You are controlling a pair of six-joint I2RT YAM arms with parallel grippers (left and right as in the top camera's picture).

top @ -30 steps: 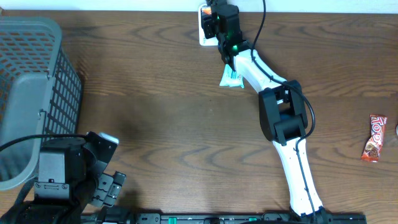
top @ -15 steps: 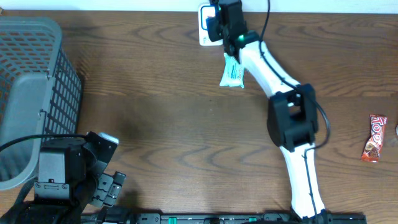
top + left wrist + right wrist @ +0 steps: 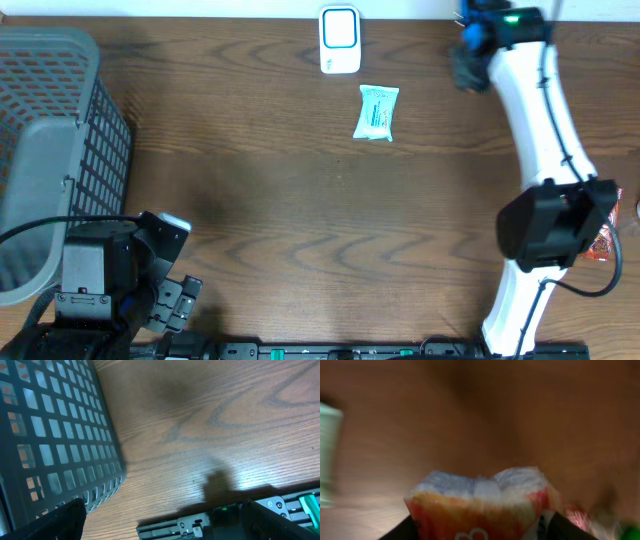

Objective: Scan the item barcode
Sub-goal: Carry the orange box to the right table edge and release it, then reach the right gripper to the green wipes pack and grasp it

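Note:
In the right wrist view, an orange-red packet [image 3: 480, 505] with a pale blue-white top edge sits between the dark fingers of my right gripper [image 3: 482, 532], which is shut on it. Overhead, that gripper [image 3: 470, 45] is blurred at the table's back right, well right of the white barcode scanner [image 3: 340, 40]. A teal packet [image 3: 377, 110] lies flat just in front of the scanner. My left gripper [image 3: 165, 300] rests at the front left, and its wrist view shows it open [image 3: 165, 527] with nothing between its fingers.
A grey mesh basket [image 3: 55, 150] fills the left side, and its wall [image 3: 60, 435] stands close beside the left gripper. A red candy bar [image 3: 603, 228] lies at the right edge, partly behind the right arm [image 3: 545, 130]. A black rail [image 3: 225, 515] runs along the table's front edge.
The right arm has swung from over the scanner to the back right, carrying the orange-red packet. The scanner and teal packet now show in full. The left arm has not moved.

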